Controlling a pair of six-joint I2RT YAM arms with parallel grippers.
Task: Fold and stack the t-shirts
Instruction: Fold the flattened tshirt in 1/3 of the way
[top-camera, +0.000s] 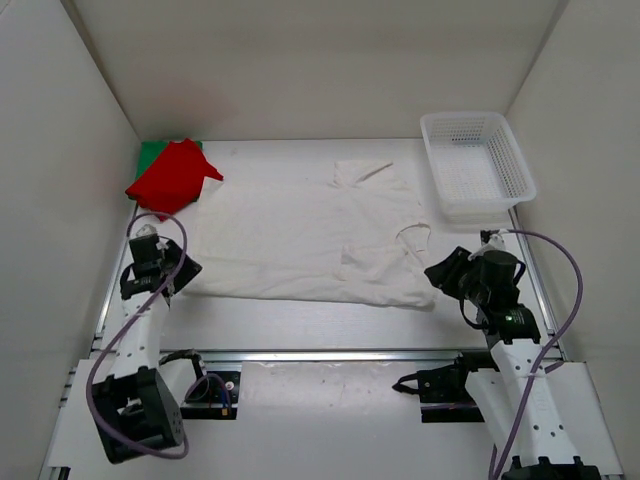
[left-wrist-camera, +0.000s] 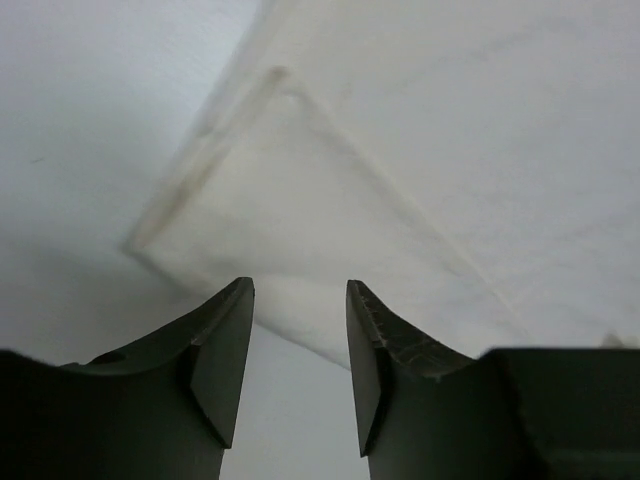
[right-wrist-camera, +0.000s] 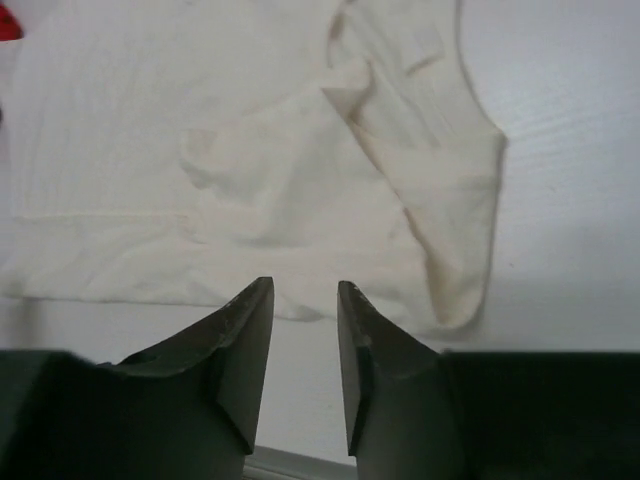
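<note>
Three t-shirts, one basket (top-camera: 476, 165), two grippers.
One off-white t-shirt (top-camera: 300, 235) lies spread flat. Off its far-left corner are one red t-shirt (top-camera: 172, 178) and one green t-shirt (top-camera: 150, 152), red over green. The single basket sits off its far-right corner. At its near corners are the left gripper (left-wrist-camera: 298, 285) and the right gripper (right-wrist-camera: 305, 283), one each.

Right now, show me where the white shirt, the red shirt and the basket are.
white shirt (top-camera: 300, 235), overhead view, middle of its flat body.
red shirt (top-camera: 170, 180), overhead view, centre of the bundle.
basket (top-camera: 472, 165), overhead view, its bare mesh floor.
</note>
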